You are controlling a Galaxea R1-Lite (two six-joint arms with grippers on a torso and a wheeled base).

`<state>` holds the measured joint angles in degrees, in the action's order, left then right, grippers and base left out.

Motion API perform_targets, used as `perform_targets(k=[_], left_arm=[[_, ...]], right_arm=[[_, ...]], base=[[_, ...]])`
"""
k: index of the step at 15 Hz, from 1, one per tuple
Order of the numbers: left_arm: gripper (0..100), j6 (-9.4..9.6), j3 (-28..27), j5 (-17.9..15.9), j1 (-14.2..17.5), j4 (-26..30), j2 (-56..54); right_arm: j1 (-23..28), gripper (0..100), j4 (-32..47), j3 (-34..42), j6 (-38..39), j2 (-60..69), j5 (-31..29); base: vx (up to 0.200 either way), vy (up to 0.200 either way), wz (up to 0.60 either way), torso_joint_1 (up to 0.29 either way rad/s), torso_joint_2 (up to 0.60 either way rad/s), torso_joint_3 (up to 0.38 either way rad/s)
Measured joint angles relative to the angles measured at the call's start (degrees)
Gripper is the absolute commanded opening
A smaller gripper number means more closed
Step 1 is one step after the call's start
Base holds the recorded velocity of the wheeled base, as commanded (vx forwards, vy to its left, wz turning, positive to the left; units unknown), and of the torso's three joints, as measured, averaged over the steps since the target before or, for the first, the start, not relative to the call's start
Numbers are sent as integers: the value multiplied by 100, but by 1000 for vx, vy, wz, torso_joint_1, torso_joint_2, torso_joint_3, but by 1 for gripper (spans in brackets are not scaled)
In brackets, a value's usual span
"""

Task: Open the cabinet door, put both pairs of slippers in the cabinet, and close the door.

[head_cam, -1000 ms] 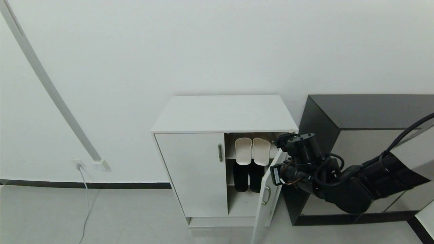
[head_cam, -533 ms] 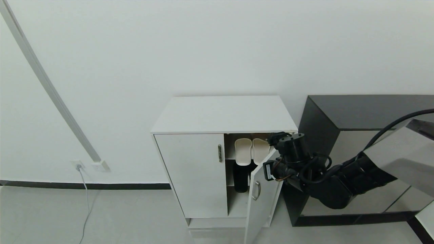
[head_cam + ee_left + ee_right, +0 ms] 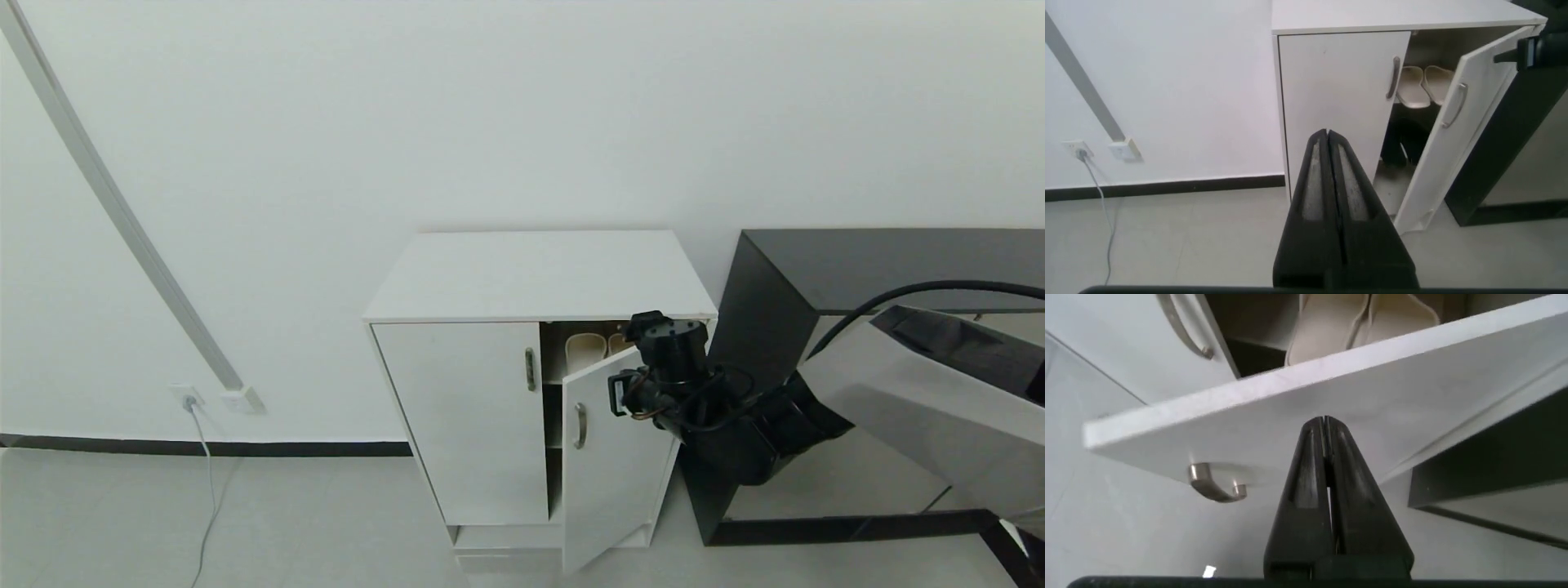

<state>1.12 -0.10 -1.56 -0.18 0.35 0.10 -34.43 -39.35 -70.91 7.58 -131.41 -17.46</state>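
Note:
The white cabinet [image 3: 539, 278] stands against the wall with its left door [image 3: 461, 416] shut and its right door [image 3: 608, 457] ajar by a narrow gap. My right gripper [image 3: 641, 325] is shut, its tip [image 3: 1327, 425] pressed against the outer face of the right door [image 3: 1388, 392] near the top edge, above the handle [image 3: 1212, 478]. Cream slippers [image 3: 584, 349] show on the upper shelf through the gap. Beneath them in the left wrist view are the black slippers [image 3: 1400, 151]. My left gripper [image 3: 1327, 139] is shut on nothing, well back from the cabinet.
A black mirrored cabinet [image 3: 816, 269] stands directly right of the white one, close behind my right arm. A wall socket with a hanging cable [image 3: 189, 400] is at the left. Grey floor [image 3: 286, 523] lies open in front and to the left.
My right arm has moved left, pushing the right door from wide open to nearly closed. The door now hides most of both pairs of slippers in the head view.

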Motion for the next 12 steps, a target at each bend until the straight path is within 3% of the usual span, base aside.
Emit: perform_targets(k=[6, 12], left_arm=[[0, 2, 0, -2, 0, 0, 0], [0, 2, 0, -2, -4, 0, 0]], right_arm=[[160, 0, -39, -896, 0, -660, -2], [282, 0, -360, -1263, -20, -1079, -6]], base=[[0, 0, 0, 0, 0, 0], [0, 0, 0, 0, 0, 0]])
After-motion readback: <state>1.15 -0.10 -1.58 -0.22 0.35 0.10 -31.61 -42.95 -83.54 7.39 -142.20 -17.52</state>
